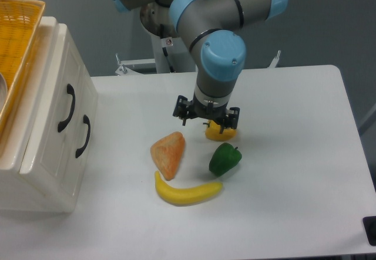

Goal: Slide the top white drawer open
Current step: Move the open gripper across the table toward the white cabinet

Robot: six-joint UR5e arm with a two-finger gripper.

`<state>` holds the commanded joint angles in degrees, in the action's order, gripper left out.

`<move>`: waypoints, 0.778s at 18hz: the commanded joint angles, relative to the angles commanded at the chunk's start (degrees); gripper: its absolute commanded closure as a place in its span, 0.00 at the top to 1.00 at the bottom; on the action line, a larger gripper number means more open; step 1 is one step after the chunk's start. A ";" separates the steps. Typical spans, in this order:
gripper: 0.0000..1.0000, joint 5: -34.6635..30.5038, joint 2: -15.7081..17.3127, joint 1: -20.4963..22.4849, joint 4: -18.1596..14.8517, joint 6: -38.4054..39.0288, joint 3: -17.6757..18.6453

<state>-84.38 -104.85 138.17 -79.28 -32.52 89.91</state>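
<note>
The cream-white cabinet [41, 172] stands at the table's left edge, its front facing right. The top white drawer [51, 98] sits flush in the cabinet, with its black arched handle [66, 108] showing. The lower drawer's handle [83, 135] is just below and to the right. My gripper [207, 118] points down over the middle of the table, well to the right of the cabinet. It is open, holds nothing, and hangs over the back part of a yellow pepper [222, 133].
A yellow wicker basket [16, 43] rests on top of the cabinet. Between the gripper and the cabinet lies an orange wedge [168, 154]. A banana [187, 192] and a green pepper [224, 158] lie nearer the front. The arm's base post [170, 49] stands at the back.
</note>
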 joint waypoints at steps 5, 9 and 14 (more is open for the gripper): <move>1.00 -0.35 0.09 -3.70 -0.26 3.43 -0.09; 1.00 0.09 0.62 -4.84 -0.62 6.49 1.14; 1.00 2.72 1.14 -7.56 -1.93 11.78 1.05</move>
<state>-81.65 -103.71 130.61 -81.21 -20.75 90.97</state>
